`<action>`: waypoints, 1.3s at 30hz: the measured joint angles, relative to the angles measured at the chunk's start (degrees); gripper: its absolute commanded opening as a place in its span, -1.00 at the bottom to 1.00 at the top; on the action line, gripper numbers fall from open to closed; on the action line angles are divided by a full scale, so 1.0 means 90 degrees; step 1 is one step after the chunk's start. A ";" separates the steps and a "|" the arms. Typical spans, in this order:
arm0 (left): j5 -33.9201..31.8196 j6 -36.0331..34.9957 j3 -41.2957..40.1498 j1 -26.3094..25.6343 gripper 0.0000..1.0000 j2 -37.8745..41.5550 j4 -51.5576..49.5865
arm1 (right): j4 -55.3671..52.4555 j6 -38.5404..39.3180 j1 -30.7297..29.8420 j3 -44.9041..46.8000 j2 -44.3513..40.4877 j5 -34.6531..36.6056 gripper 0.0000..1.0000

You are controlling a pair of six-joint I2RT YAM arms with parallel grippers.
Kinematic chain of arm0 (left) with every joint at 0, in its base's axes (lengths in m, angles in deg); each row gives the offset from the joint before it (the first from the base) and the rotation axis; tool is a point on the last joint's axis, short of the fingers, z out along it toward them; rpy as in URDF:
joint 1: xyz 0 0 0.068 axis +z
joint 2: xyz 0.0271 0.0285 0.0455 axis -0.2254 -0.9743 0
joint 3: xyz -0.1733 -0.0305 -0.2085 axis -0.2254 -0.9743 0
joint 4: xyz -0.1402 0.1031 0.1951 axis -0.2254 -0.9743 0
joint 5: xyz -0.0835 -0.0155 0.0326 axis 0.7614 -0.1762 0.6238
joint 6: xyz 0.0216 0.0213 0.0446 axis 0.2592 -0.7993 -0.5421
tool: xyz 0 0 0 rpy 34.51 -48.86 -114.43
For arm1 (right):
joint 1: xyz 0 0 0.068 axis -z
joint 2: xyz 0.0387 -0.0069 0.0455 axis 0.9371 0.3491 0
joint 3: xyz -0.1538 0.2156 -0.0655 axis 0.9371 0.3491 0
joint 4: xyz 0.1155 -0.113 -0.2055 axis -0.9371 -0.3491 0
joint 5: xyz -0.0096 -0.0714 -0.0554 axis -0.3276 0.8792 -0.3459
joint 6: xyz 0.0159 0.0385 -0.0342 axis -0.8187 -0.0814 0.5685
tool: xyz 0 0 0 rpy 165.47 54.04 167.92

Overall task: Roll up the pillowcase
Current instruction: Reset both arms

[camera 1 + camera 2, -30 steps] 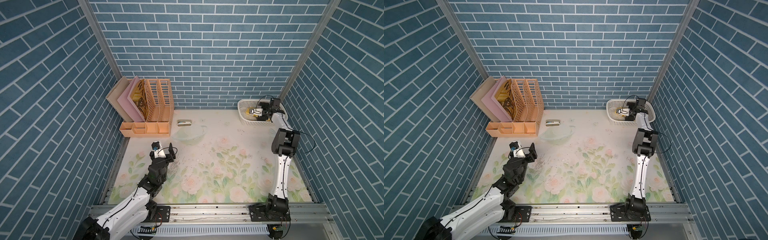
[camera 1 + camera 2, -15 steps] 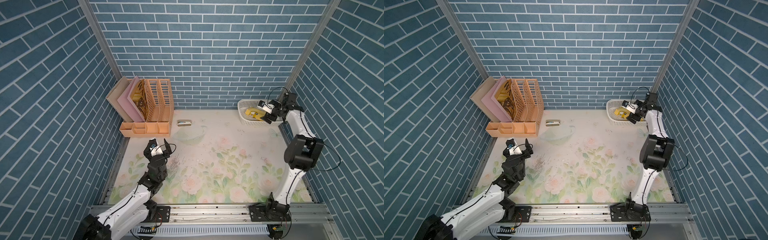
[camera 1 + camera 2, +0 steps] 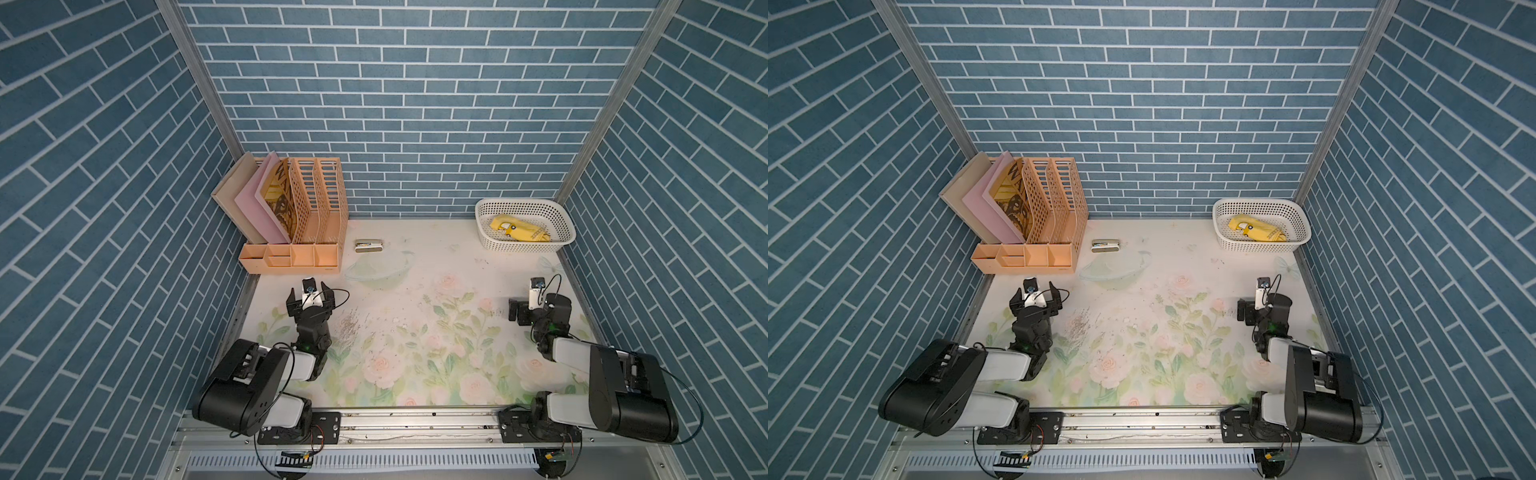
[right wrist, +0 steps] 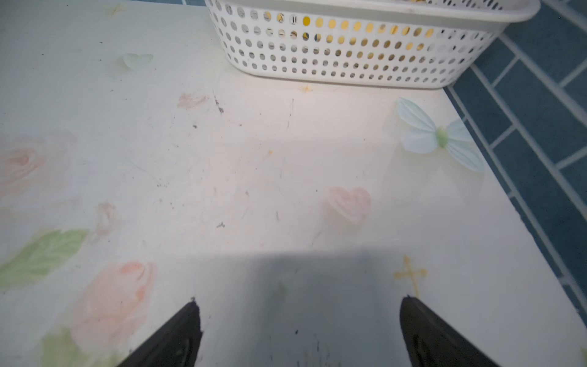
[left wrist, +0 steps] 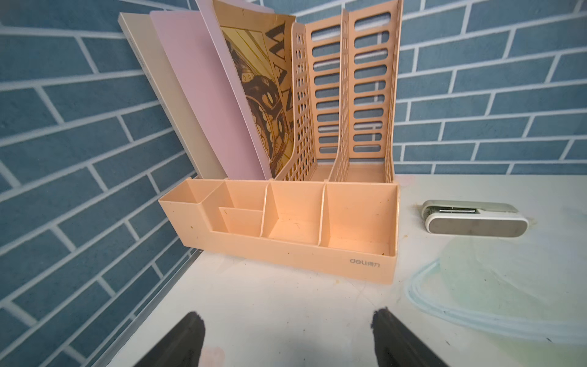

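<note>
Pillowcase [image 3: 519,232], bunched up and yellow, is lying inside the white perforated basket [image 3: 523,248], which is sitting at the far right corner of the floral surface [image 3: 415,299]. The right pincer [image 4: 300,302] is hovering over bare surface near the basket, well apart from the cloth, its jaws standing wide and gripping nothing. The left pincer [image 5: 287,317] is hanging across the surface, facing the peach desk organizer [image 5: 317,254] and a stapler [image 5: 473,219], its jaws likewise gaping wide.
</note>
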 measured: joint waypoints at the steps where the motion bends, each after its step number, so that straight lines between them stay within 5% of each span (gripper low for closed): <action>1: 0.0124 -0.0002 -0.0080 0.0085 0.80 -0.0073 0.0158 | 0.0408 -0.0012 -0.0119 0.0231 -0.0126 0.0083 1.00; 5: 0.1156 0.0056 -0.0068 0.0610 0.76 -0.0223 0.0389 | 0.2210 0.0000 -0.0736 0.0937 -0.0369 0.0457 1.00; 9: 0.2344 0.0090 0.0138 0.1124 0.77 -0.0542 0.0396 | 0.3390 0.0080 -0.1146 0.0777 0.0486 0.0658 1.00; 11: 0.2744 0.0121 0.0248 0.1226 0.98 -0.0561 0.0335 | 0.3791 0.0073 -0.1178 0.0690 0.0928 0.0794 1.00; 39: 0.3164 0.0345 0.0175 0.1287 1.00 -0.0546 0.0250 | 0.3869 0.0015 -0.0899 0.0192 0.1401 0.0869 1.00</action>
